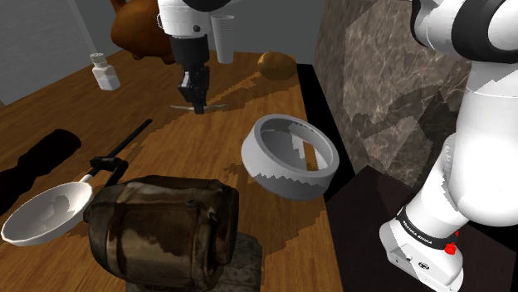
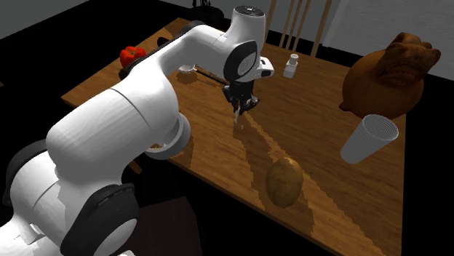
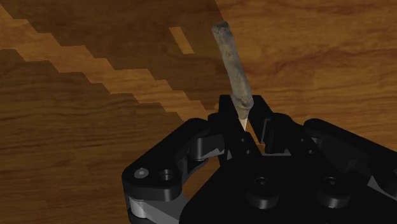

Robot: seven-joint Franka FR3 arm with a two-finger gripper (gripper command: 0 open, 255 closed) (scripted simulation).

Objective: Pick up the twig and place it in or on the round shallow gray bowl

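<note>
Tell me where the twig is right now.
In the shoulder view the twig sits upper middle, clasped in the hand, over the wooden table between the white bottle and the potato.

No word or number here can be read. A black band low on the arm carries white lettering, too small to make out. Below it sits a small round mark, also unreadable.

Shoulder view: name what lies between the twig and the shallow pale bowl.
In the shoulder view, a thin black long-handled tool lies between the twig and the bowl.
</note>
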